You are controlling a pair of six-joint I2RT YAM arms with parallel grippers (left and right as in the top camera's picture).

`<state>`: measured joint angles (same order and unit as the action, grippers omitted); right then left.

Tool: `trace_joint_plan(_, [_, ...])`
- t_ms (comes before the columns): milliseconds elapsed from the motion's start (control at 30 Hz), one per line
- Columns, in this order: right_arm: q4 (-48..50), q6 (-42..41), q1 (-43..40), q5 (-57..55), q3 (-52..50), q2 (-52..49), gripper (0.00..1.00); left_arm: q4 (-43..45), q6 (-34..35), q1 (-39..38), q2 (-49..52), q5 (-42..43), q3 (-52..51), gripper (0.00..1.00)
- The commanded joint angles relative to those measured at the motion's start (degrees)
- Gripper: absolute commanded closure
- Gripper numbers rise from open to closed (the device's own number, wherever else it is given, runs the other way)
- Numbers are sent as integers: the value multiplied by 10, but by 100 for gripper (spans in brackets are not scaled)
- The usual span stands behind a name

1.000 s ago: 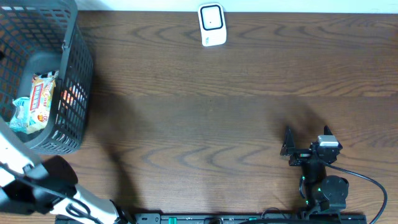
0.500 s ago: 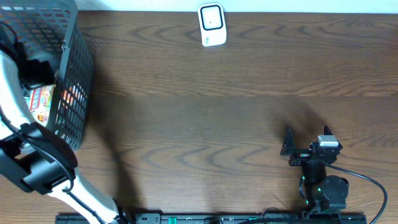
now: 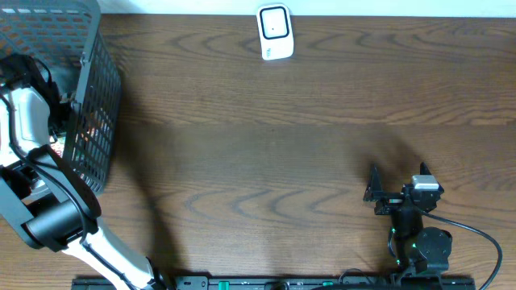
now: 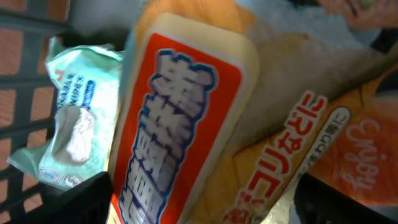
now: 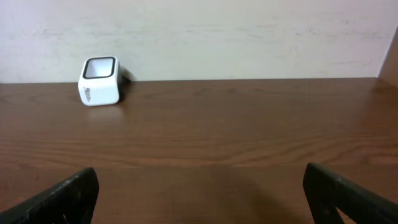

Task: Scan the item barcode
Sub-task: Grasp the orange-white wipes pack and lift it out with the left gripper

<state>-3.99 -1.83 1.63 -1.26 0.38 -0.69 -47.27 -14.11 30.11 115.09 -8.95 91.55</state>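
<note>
The package (image 4: 186,118) with the orange-red label and blue lettering lies in the basket (image 3: 90,97) at the far left of the surface (image 3: 282,145), tilted across my left camera's view. My left claw (image 4: 202,194) is right over it, jaws spread wide, one dark finger at each lower corner of the view and the package between them. I think neither finger is pressing on it, but this close I cannot be sure. Just left of the package is a pale green wipes pack (image 4: 71,134), and on its right an orange packet (image 4: 326,146) with white lettering lies partly under it. From overhead my left arm reaches into the basket and hides most of what is in there.

The white scanner (image 3: 274,32) stands at the far edge, near the middle, well apart from the basket. My right claw (image 3: 397,174) sits near right, jaws wide and holding nothing, facing the scanner.
</note>
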Motion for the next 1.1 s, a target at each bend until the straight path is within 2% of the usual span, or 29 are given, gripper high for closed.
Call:
trace_joint_plan(0, [-2,8,-2,-1,-1,3,1,16,-6,1,7,-5,-21,14])
trace_joint_plan(33, [-2,8,-2,-1,-1,3,1,19,-6,1,7,-5,-24,19])
trace_joint_plan(133, [-2,8,-2,-1,-1,3,1,22,-4,1,6,-5,-25,50])
trace_joint_plan(167, [-2,8,-2,-1,-1,3,1,22,5,1,6,-6,-25,62])
trace_joint_plan(267, [-2,8,-2,-1,-1,3,1,24,57,1,5,-5,-24,81])
trace_joint_plan(300, [-2,8,-2,-1,-1,3,1,24,70,1,4,-5,-23,92])
trace_joint_plan(500, [-2,8,-2,-1,-1,3,1,20,119,1,-32,-5,3,93])
trace_joint_plan(633, [-2,8,-2,-1,-1,3,1,40,210,1,-104,-5,17,93])
trace_joint_plan(800, [-2,8,-2,-1,-1,3,1,104,349,1,-265,-5,17,93])
trace_joint_plan(867, [-2,8,-2,-1,-1,3,1,123,355,1,-335,-5,17,93])
trace_joint_plan(1000, [-2,8,-2,-1,-1,3,1,115,386,-11,-405,-4,16,93])
trace_joint_plan(1067, [-2,8,-2,-1,-1,3,1,113,399,-26,-444,28,16,93])
